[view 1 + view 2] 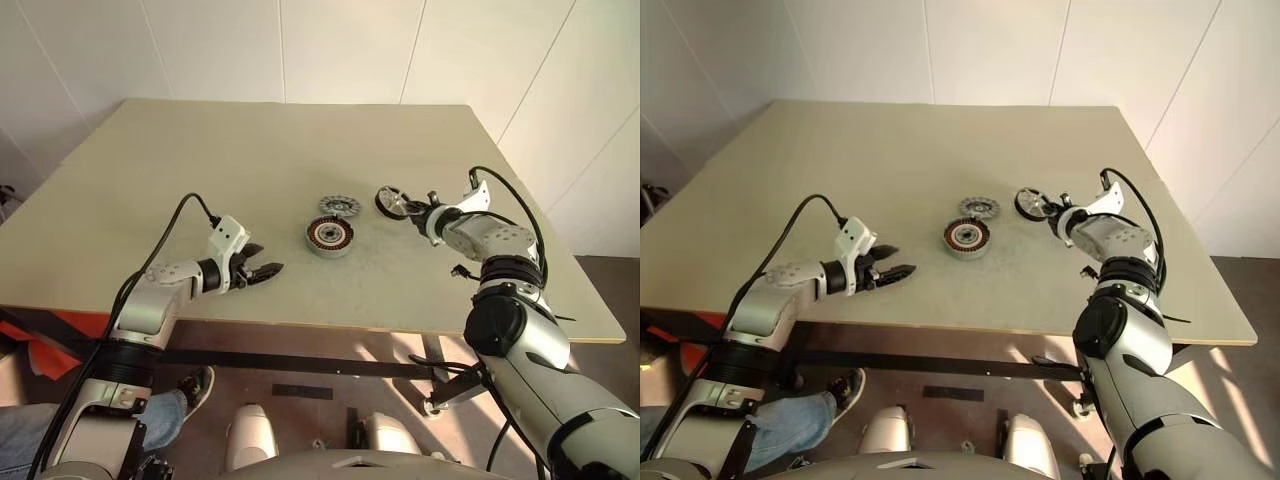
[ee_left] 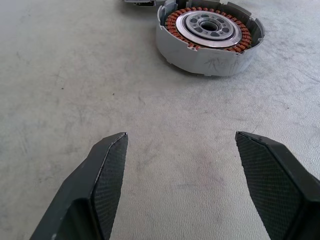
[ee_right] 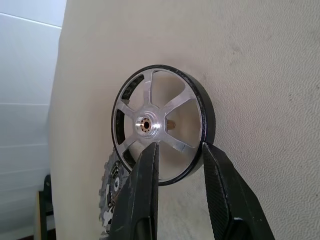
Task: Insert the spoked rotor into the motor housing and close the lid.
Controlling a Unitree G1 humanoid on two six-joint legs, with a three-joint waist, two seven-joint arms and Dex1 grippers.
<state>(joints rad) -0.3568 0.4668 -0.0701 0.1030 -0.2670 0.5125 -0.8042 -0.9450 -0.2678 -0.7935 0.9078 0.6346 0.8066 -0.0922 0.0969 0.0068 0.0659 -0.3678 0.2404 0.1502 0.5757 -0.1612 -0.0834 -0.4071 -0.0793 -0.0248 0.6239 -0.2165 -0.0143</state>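
Beige table point(image 1: 200, 160) fills frame centre. Motor housing point(image 1: 329, 237) mid-frame, nothing blocking it; lid point(image 1: 339, 206) touching its upper edge. Right gripper point(image 3: 177, 152) clamps spoked rotor point(image 3: 162, 122) by rim, right of centre. Left gripper point(image 2: 180, 145) spread, empty, lower left.

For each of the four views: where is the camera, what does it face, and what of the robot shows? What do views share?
Left eye: head, looking down over the table; both arms, left gripper, housing, lid.
Right eye: head, same scene; right gripper at the rotor.
Left wrist: along its open fingers toward the housing.
Right wrist: along its fingers, astride the rotor's rim.
Shared: housing in eyes and left wrist; rotor in eyes and right wrist.
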